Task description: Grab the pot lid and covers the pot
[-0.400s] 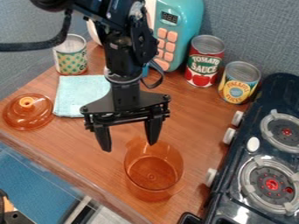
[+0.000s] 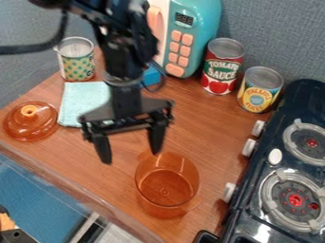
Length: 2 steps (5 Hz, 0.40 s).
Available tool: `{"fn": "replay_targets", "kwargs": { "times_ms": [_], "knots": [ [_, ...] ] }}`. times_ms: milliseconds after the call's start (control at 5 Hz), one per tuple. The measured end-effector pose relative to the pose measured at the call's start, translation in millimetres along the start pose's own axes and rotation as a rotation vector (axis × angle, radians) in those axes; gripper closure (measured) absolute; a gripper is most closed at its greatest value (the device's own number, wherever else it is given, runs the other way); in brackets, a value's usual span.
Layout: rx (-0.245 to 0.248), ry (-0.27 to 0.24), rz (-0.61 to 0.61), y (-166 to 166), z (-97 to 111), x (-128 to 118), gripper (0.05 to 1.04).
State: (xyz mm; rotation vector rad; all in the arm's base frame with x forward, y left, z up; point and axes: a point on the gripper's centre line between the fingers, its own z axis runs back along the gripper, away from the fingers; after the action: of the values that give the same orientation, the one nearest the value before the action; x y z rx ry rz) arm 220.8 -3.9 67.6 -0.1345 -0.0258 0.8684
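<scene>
The black gripper [image 2: 131, 156] hangs over the middle of the counter, its two fingers spread wide with nothing between them. It is up and to the left of the amber see-through pot [image 2: 166, 185], which stands uncovered near the counter's front edge. At the far left lies the amber pot lid [image 2: 30, 121], its round orange knob on top, well away from the gripper.
A light blue cloth [image 2: 81, 100] lies right of the lid, with a dotted can [image 2: 77, 59] behind it. At the back stand a teal toy microwave [image 2: 202, 28], a tomato can [image 2: 222, 66] and a pineapple can [image 2: 260, 90]. The dark stove [image 2: 292, 156] borders the right side.
The gripper has shifted a little to the left, away from the pot, with its fingers still apart. Pot and lid have stayed in place.
</scene>
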Motion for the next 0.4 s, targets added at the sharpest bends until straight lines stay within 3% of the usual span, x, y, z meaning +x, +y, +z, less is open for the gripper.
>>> {"fn": "replay_targets", "kwargs": {
  "times_ms": [200,400],
  "knots": [
    [-0.028,-0.017,0.03,7,13,12,0.083],
    [-0.013,-0.036,0.089,24,24,28,0.083]
  ]
}}
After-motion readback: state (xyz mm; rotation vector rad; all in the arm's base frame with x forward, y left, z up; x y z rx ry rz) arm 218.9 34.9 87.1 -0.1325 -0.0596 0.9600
